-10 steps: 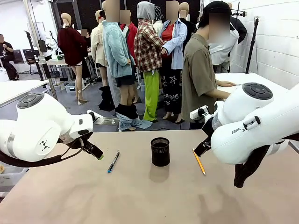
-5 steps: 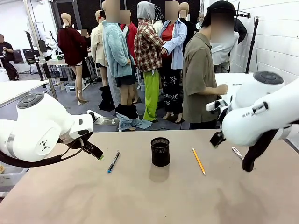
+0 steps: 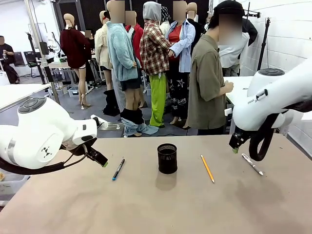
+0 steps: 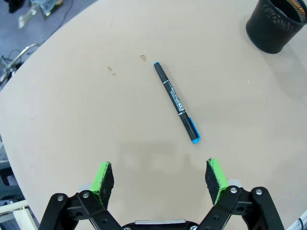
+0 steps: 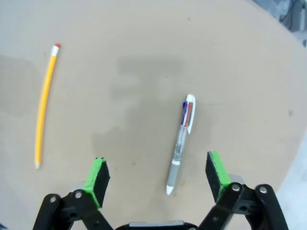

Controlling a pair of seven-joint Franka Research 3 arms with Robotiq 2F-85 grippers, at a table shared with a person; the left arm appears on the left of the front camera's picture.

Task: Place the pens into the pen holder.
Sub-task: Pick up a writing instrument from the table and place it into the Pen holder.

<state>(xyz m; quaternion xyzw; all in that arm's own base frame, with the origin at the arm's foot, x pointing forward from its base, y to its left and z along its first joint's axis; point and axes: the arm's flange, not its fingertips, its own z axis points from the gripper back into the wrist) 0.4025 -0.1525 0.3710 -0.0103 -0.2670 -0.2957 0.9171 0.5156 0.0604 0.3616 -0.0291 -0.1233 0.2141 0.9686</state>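
The black wire pen holder [image 3: 167, 158] stood upright on the tan table [image 3: 146, 204]. A dark pen [image 4: 176, 102] with blue ends lay flat just ahead of the left gripper [image 4: 158, 164], the holder farther ahead to its right. That gripper hung low, tilted at the table, jaws spread wide and empty. The right gripper [image 5: 156, 159] pointed down, just as wide and holding nothing; a white pen [image 5: 181, 143] lay under the gap between its fingers, a yellow pencil [image 5: 45, 103] off to its left
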